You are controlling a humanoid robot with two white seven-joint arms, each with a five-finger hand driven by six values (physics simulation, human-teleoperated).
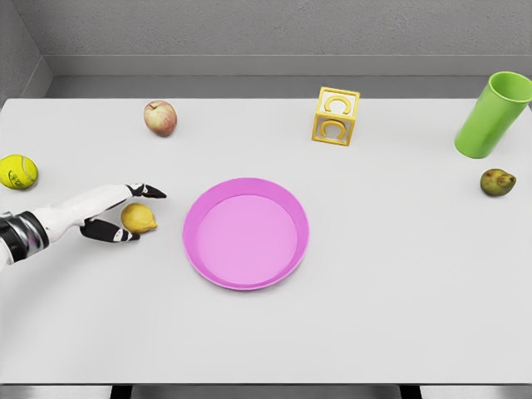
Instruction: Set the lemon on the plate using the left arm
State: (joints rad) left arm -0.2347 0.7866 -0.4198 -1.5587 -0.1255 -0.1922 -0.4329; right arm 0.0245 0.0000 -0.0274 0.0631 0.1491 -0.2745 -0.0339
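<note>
A yellow lemon (pixel 140 218) lies on the white table, left of the pink plate (pixel 196 241). My left hand (pixel 133 212) reaches in from the left edge and brackets the lemon: black-tipped fingers (pixel 148 191) extend above it and the thumb sits below it. The fingers are spread around the lemon and do not look closed on it. The lemon rests on the table surface. The right arm is out of view.
A yellow-green tennis ball (pixel 17 172) sits at the far left. A reddish apple (pixel 160 117) is at the back left, a yellow letter block (pixel 336 115) at the back centre, a tilted green cup (pixel 492 114) and a brownish pear (pixel 497 182) at the right.
</note>
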